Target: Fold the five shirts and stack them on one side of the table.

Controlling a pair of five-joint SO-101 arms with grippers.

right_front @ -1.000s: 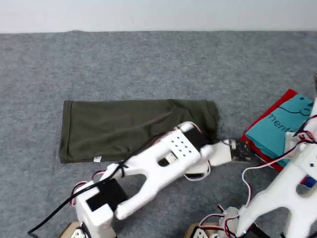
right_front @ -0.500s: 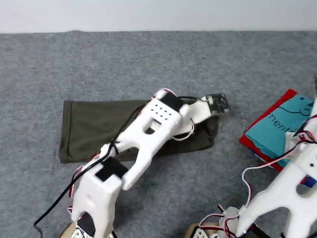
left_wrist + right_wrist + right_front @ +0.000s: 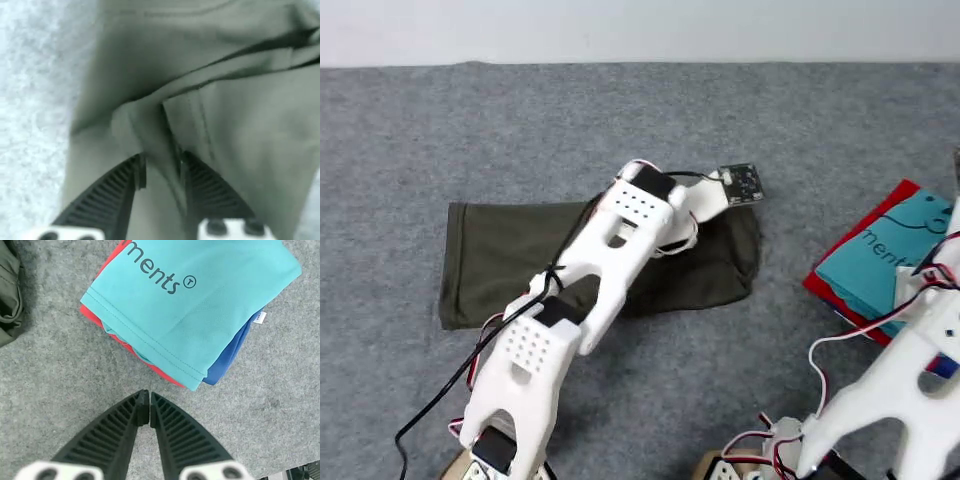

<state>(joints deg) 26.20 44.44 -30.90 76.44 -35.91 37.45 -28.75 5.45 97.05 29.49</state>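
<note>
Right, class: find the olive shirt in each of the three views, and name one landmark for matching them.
High view: olive shirt lies across the table's middle, partly under the left arm.
Left wrist view: shirt close up, a fold between the left gripper's open fingers.
Right wrist view: its end, across bare table from the stack.
Landmark: the stack, right of the shirt's end in the high view.

The loose shirt [image 3: 500, 260] lies left of the shirt stack [image 3: 885, 262].
</note>
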